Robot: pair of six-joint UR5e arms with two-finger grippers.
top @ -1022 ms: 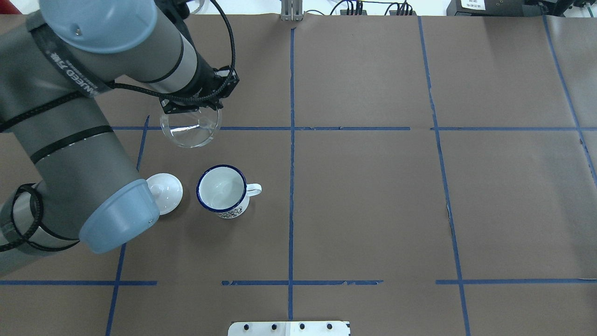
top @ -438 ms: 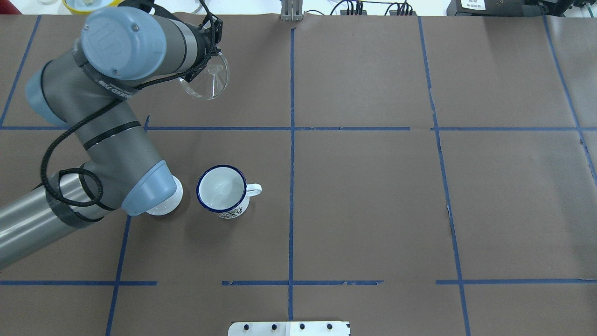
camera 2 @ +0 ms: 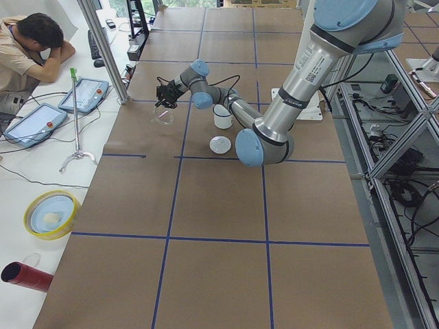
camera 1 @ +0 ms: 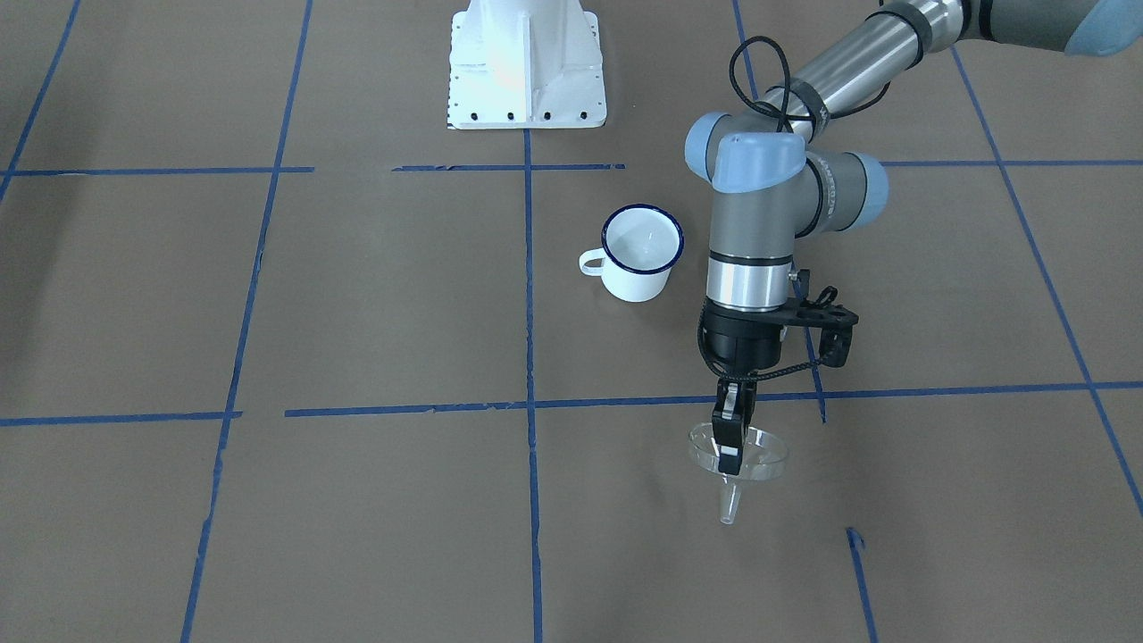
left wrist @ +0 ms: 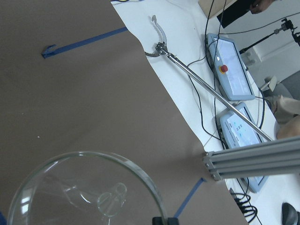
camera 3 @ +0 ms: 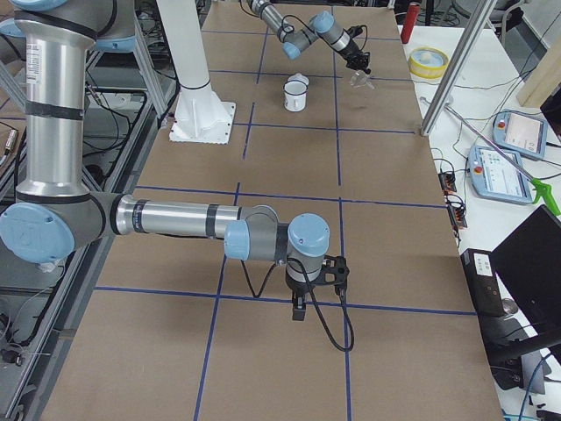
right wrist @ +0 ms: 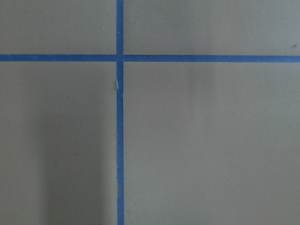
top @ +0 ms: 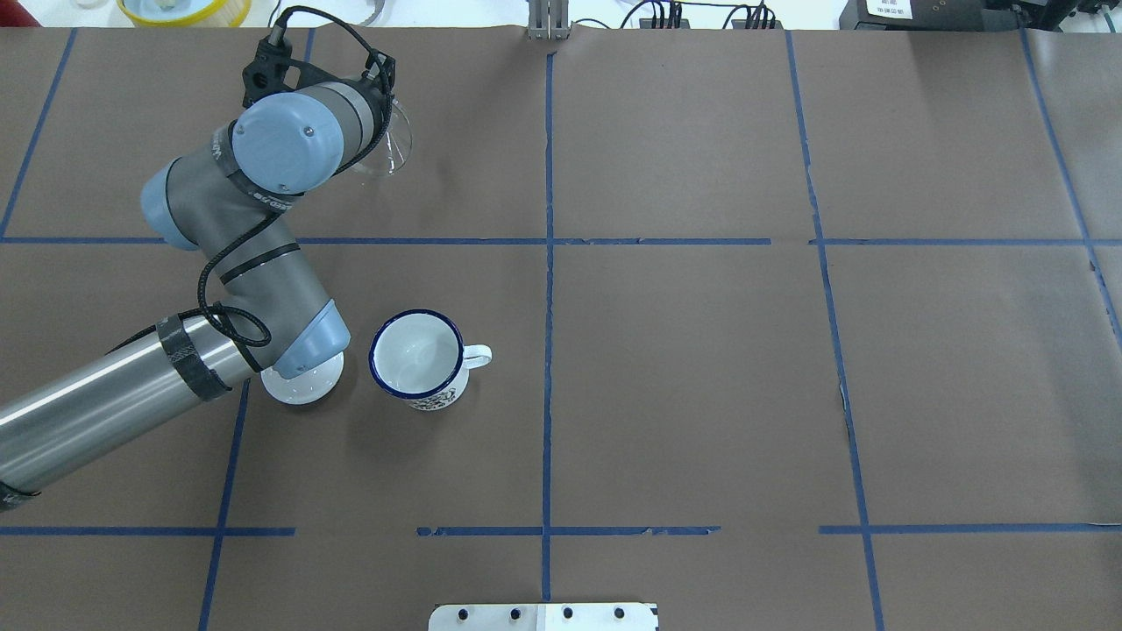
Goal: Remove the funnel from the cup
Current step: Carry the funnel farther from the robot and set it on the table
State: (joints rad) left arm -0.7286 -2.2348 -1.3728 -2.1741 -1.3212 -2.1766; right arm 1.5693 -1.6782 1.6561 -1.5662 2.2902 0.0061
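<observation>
Clear funnel held well apart from the enamel mug.
Left gripper fingers pinch its rim; next, likely lowering to the bench and release. Right gripper fingers: cannot tell.

The funnel hangs from the left pincer, well apart from the cup; a white lid lies near the cup on the desk.

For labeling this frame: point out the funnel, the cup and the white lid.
funnel [camera 1: 761,454]: front-facing view, right side of its clear bowl.
cup [camera 1: 636,284]: front-facing view, white outer wall.
white lid [top: 302,387]: overhead view, its uncovered edge.
</observation>
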